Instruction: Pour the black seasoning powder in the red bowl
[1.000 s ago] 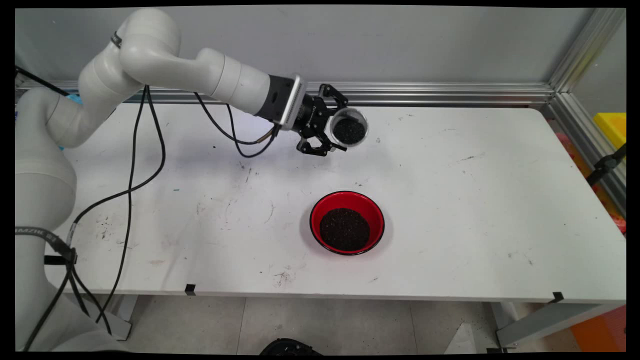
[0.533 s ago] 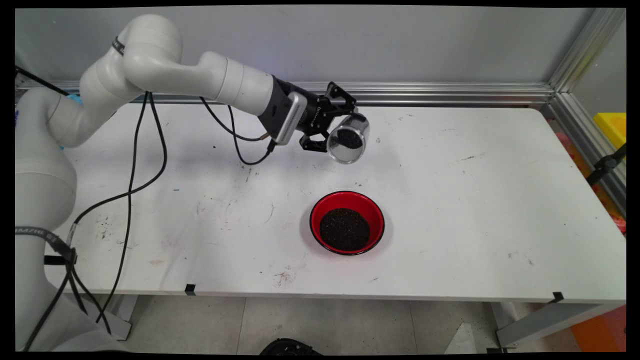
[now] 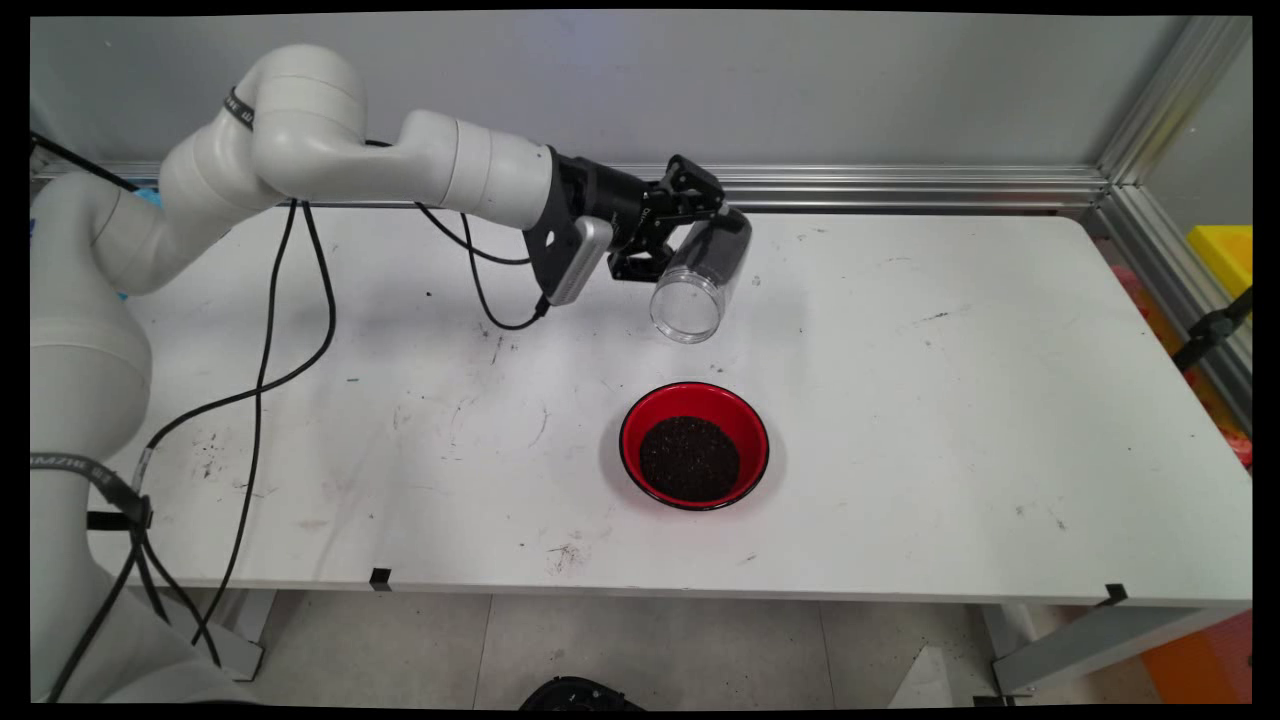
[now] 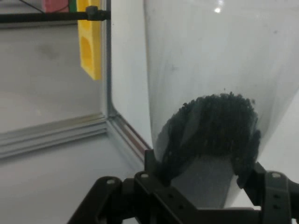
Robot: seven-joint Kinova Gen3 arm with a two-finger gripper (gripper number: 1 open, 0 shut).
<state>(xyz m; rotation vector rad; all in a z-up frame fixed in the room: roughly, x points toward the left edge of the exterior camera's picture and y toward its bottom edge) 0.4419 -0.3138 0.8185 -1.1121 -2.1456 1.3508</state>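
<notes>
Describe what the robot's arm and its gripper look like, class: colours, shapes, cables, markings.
The arm is glossy white with rounded tubular links. Its wrist ends in a black section with a silver-grey block. The gripper is a black open linkage. Black cables hang from the arm, and a dark band rings its upper joint.

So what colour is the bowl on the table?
Red inside with a black rim; the bowl shows best in the main view.

One jar (image 3: 697,272) — one bowl (image 3: 694,444)

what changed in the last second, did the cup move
Yes. The gripper has kept its hold on the clear cup and rolled it over: its mouth, earlier facing up, now tips down toward the table's near side, dark grains back at its base. The red bowl stayed put.
</notes>
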